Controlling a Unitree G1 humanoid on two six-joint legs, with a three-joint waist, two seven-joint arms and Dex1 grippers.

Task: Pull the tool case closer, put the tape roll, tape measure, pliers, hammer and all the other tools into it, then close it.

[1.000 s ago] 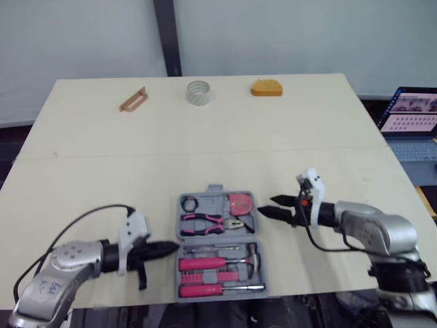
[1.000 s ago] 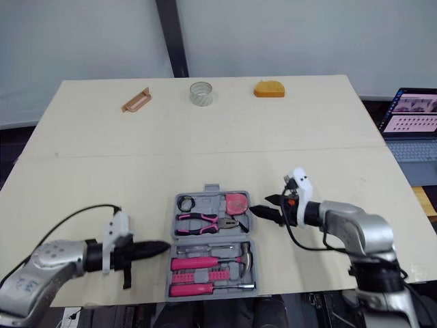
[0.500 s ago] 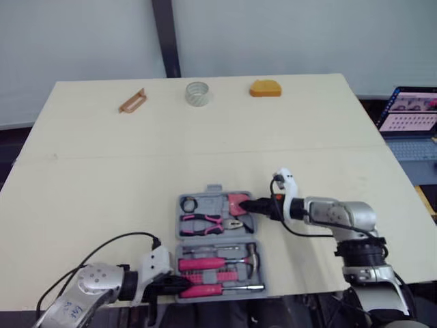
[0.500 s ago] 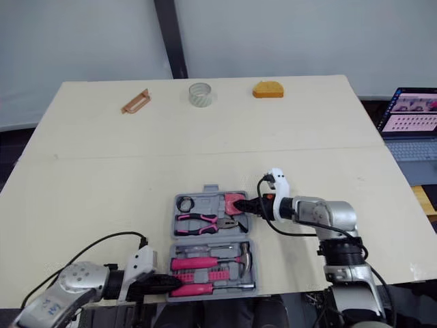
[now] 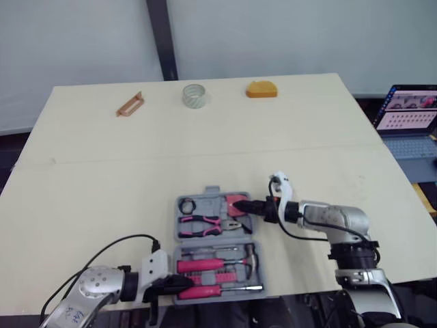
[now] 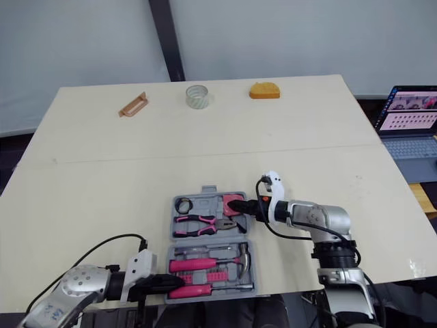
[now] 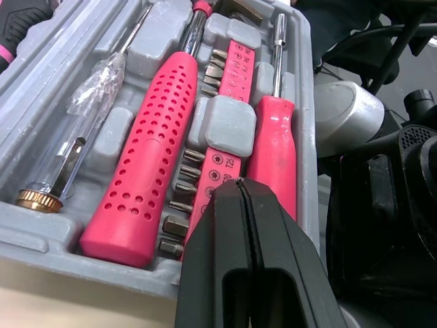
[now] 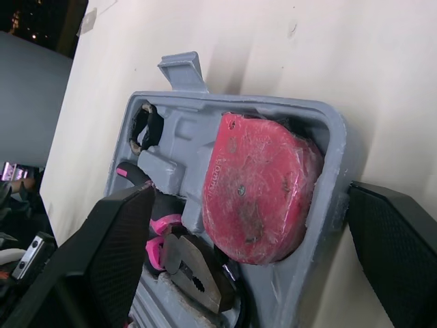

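I have the grey moulded plastic tool case (image 5: 216,188) lying open and flat at the near edge of the table, between my two grippers, so I judge the pull-in done.

My right gripper (image 5: 247,208) has its fingers spread wide, astride the case's side wall. One fingertip (image 8: 102,273) hangs inside over the pliers pocket and the other (image 8: 403,253) sits outside the wall. The round pink tape measure (image 8: 263,184) lies in its pocket between them, gripped by neither.

My left gripper (image 7: 237,188) has its fingers pressed together on nothing, the tip poised at the case's near wall. Just ahead of that tip runs the pink strip of screwdriver bits (image 7: 222,130). The pink-handled screwdriver (image 7: 273,150) lies to one side of it and the perforated pink handle of the hammer (image 7: 147,157) to the other. The pink-handled pliers (image 5: 208,222) are seated too, just past the right gripper's inner fingertip.

Three things lie along the far edge, well apart from both sets of fingers:
- a clear glass cup (image 5: 194,95);
- an orange-yellow slice of bread;
- a tan slotted piece (image 5: 130,104).

By my reckoning those need not be fetched or packed, and the case is not yet folded shut. I would call the job in its last part.
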